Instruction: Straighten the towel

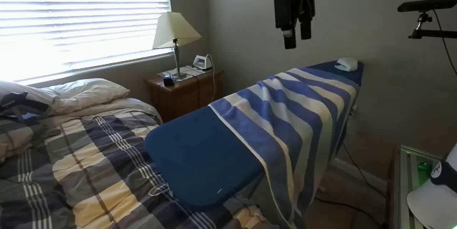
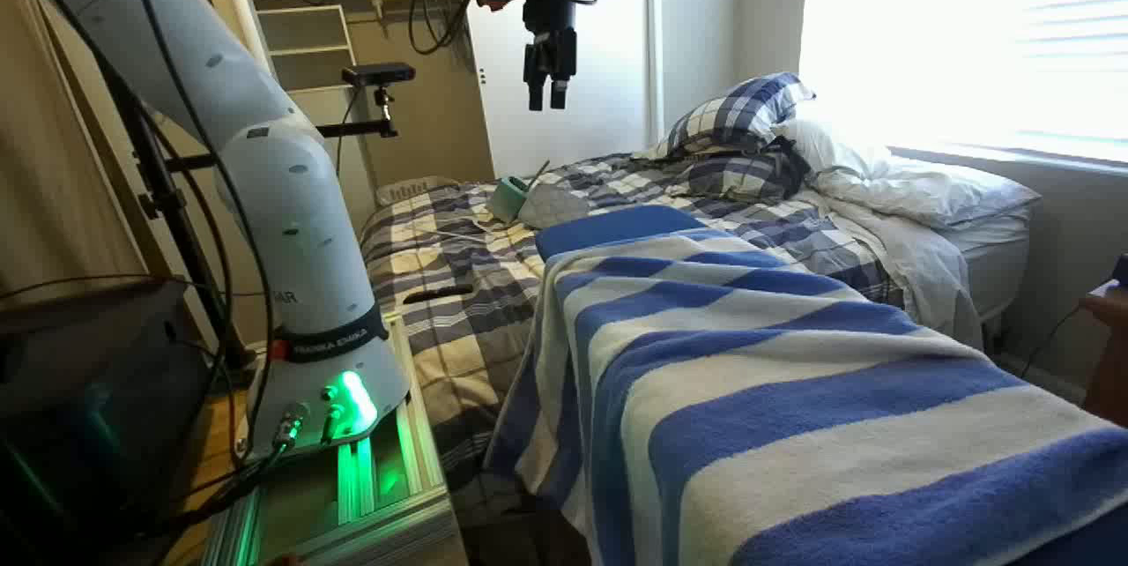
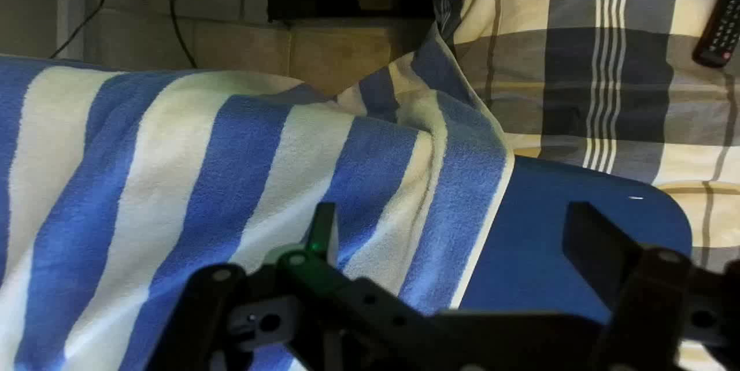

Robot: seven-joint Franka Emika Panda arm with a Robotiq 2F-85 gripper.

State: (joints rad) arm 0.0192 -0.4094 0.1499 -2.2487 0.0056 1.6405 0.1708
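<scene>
The blue and cream striped towel (image 1: 314,95) lies across the blue ironing board (image 1: 200,154). It shows in both exterior views and the wrist view (image 2: 793,407) (image 3: 191,157). It has raised wrinkles on top, and one long side hangs down over the board's edge with a corner dangling. The board's wide end is bare. My gripper (image 1: 298,37) is high above the board, apart from the towel, and it also shows in an exterior view (image 2: 546,97). In the wrist view the fingers (image 3: 454,226) are wide apart with nothing between them; the towel's cream-edged end lies below.
A bed with a plaid bedspread (image 1: 117,172) stands beside the board's wide end. A small white folded cloth (image 1: 347,64) lies on the narrow end. A nightstand (image 1: 178,97) holds a lamp (image 1: 175,32) and an iron (image 1: 202,62). A remote (image 3: 720,30) lies on the bed.
</scene>
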